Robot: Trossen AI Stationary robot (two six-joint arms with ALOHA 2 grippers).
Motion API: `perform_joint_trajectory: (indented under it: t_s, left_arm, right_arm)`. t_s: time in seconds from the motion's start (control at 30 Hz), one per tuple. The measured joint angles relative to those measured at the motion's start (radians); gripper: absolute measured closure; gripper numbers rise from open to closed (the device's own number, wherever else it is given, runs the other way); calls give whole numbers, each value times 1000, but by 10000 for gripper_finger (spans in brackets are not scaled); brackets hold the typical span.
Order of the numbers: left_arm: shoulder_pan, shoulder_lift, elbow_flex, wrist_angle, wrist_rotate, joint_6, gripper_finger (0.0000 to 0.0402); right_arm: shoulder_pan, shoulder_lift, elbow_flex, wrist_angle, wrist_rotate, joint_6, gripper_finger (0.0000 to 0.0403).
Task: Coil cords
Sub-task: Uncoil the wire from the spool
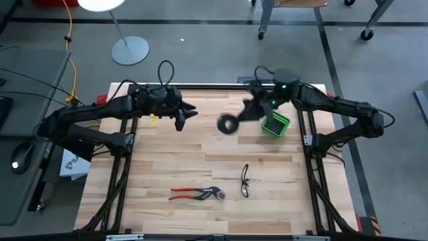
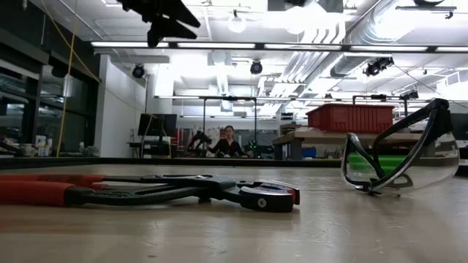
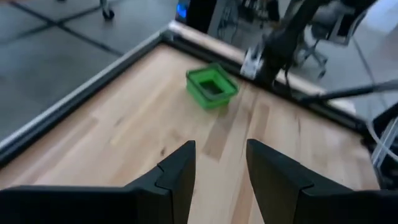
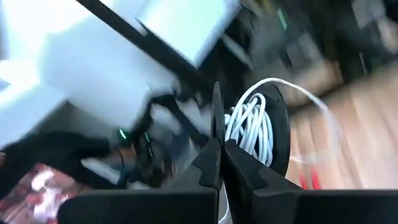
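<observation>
The black round spool [image 1: 227,124] hangs over the middle of the table's far half, with the white cord [image 4: 249,124] wound between its two black discs. A loose length of cord [image 4: 311,99] arcs off it. My right gripper [image 1: 239,118] is shut on the spool and also shows in the right wrist view [image 4: 219,155]. My left gripper [image 1: 191,114] is open and empty to the spool's left, high above the table; its two fingers stand apart in the left wrist view [image 3: 221,158]. My right gripper pinches the rim of one of the spool's black discs [image 4: 216,127] between its two fingertips. The wound cord and the other disc [image 4: 278,134] stand to one side of the fingers. The spool does not show on the table in the low view.
A green square bin [image 1: 275,124] stands at the far right, just right of the spool. Red-handled pliers [image 1: 197,194] and clear safety glasses [image 1: 245,181] lie near the front edge. A person sits far behind the table in the low view [image 2: 228,142].
</observation>
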Motion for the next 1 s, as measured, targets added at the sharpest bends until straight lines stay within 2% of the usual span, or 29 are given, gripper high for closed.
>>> perform_joint_trajectory:
  t_s: [0.07,0.13,0.2,0.3,0.47,0.6,0.73,0.83,1.0]
  left_arm:
    - [10,-13,0,43,1,-13,264]
    - [18,-30,0,97,10,-30,264]
    - [25,-46,7,158,29,-31,264]
    - [25,-59,64,190,26,36,264]
    - [15,-30,225,87,-26,214,263]
    - [15,13,373,68,34,281,263]
    - [-6,89,507,-120,56,433,263]
    - [-25,156,565,-232,52,525,263]
    - [-47,204,607,-236,51,541,263]
  right_arm:
    - [-11,7,1,118,11,87,403]
    - [-17,19,1,204,-48,195,403]
    - [-19,23,0,252,-75,217,403]
    - [-20,14,0,304,-27,196,403]
    - [-25,15,0,306,-19,165,403]
    - [-24,15,0,310,-20,154,403]
    - [-24,15,0,310,-20,140,403]
    - [-24,15,0,310,-20,137,403]
    - [-24,15,0,310,-18,117,403]
